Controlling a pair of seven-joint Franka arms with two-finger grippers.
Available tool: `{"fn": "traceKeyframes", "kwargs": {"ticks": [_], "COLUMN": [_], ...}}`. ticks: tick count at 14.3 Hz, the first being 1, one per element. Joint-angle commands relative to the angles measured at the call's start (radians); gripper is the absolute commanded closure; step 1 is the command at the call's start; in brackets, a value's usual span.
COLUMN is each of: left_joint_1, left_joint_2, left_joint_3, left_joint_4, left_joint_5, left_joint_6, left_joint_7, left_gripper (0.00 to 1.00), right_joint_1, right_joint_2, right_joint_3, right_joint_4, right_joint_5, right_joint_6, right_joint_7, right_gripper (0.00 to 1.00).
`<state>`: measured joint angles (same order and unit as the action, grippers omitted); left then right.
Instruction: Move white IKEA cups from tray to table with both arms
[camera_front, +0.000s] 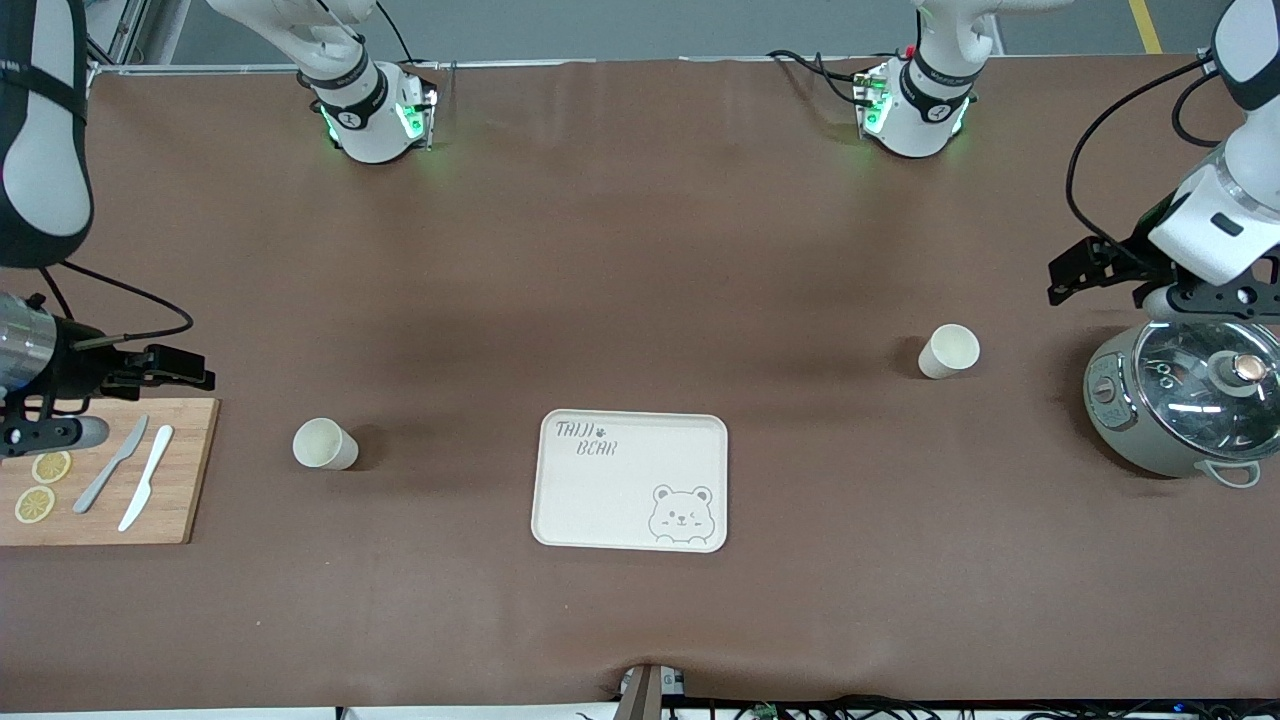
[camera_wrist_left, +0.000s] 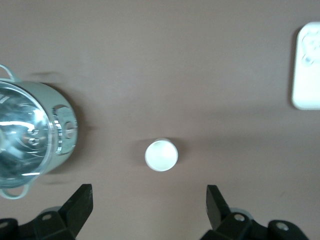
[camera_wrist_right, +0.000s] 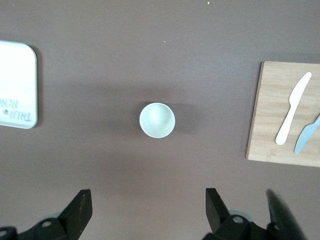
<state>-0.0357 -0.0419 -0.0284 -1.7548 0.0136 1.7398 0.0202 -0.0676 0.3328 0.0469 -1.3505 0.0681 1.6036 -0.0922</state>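
Observation:
Two white IKEA cups stand upright on the brown table. One cup (camera_front: 325, 444) is toward the right arm's end, beside the cream bear-print tray (camera_front: 610, 490). The other cup (camera_front: 948, 351) is toward the left arm's end, farther from the front camera than the tray. My left gripper (camera_front: 1205, 300) hangs open and empty above the cooker's edge. Its wrist view shows its open gripper (camera_wrist_left: 150, 197) apart from that cup (camera_wrist_left: 161, 155). My right gripper (camera_front: 40, 432) hangs open and empty over the cutting board's edge. Its wrist view shows its open gripper (camera_wrist_right: 149, 200) apart from its cup (camera_wrist_right: 157, 120).
A grey-green cooker with a glass lid (camera_front: 1180, 400) stands at the left arm's end. A wooden cutting board (camera_front: 190, 470) with two knives and lemon slices lies at the right arm's end. The tray's corner shows in both wrist views (camera_wrist_left: 306, 75) (camera_wrist_right: 17, 85).

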Motion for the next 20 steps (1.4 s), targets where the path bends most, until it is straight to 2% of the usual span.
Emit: {"fn": "traceKeyframes", "kwargs": {"ticks": [1,4,8,13,17,20], "left_joint_1": [-0.024,-0.058,-0.059,-0.088,-0.105,-0.105], "left_joint_2": [-0.033,-0.047,-0.041,-0.043,0.028,0.040], "left_joint_3": [0.005,0.007,0.012,0.067,0.064,0.062], "left_joint_4": [-0.002,0.027,0.132,0.204,0.316,0.330], "left_joint_5": [0.031,0.029,-0.010,-0.032,-0.032,-0.046], "left_joint_6": [-0.035,-0.075,-0.155,-0.193,-0.267,-0.281], "left_joint_7": [0.026,-0.005,-0.008,-0.003,-0.020,-0.019], "left_gripper": [0.00,0.00,0.00,0.00,0.00,0.00], "right_joint_1": [0.032,0.023,-0.006,-0.015,-0.015,-0.014], "right_joint_2": [-0.023,-0.082,-0.150,-0.149,-0.144,-0.143], "right_joint_3": [-0.001,-0.010,-0.012,-0.009,-0.007,-0.007], "right_joint_4": [0.001,0.002,0.004,-0.001,-0.002,-0.006], "right_joint_5": [-0.002,-0.005,-0.046,-0.063,-0.062,-0.063], "right_joint_6": [-0.016,-0.074,-0.129,-0.134,-0.131,-0.126], "right_joint_7": [0.066,0.065,0.066,0.066,0.068,0.068], "right_gripper": [0.00,0.00,0.00,0.00,0.00,0.00]}}
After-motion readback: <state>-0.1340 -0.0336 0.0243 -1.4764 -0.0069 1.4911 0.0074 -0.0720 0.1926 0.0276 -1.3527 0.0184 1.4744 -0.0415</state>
